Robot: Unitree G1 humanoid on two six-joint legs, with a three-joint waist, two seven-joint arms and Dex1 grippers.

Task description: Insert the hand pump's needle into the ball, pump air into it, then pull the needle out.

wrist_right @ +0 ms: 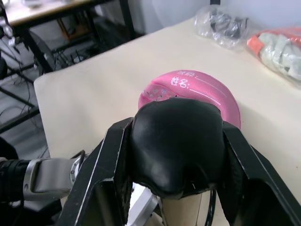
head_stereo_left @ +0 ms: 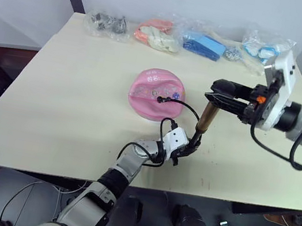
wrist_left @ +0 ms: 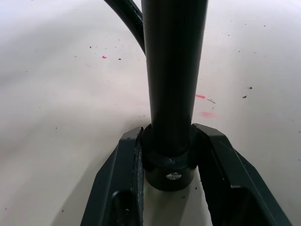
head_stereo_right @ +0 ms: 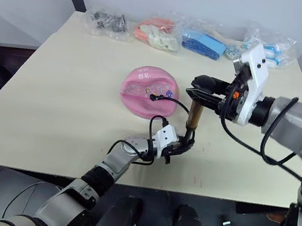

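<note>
Both end effectors clamped on hand pump [head_stereo_left: 207, 116], upright

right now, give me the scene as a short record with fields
ball: pink ball, dented flat, on the table
needle: at the ball's valve, hose end there; pin itself too small to see
hand pump: hand pump upright, base on the table
left claw: left claw shut on the pump's base
right claw: right claw shut on the T-handle
far edge: bagged items

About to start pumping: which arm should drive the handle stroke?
Probably the right. The right gripper is shut on the hand pump's black T-handle at the top, while the left gripper clamps its base against the table; the hose reaches the ball.
</note>
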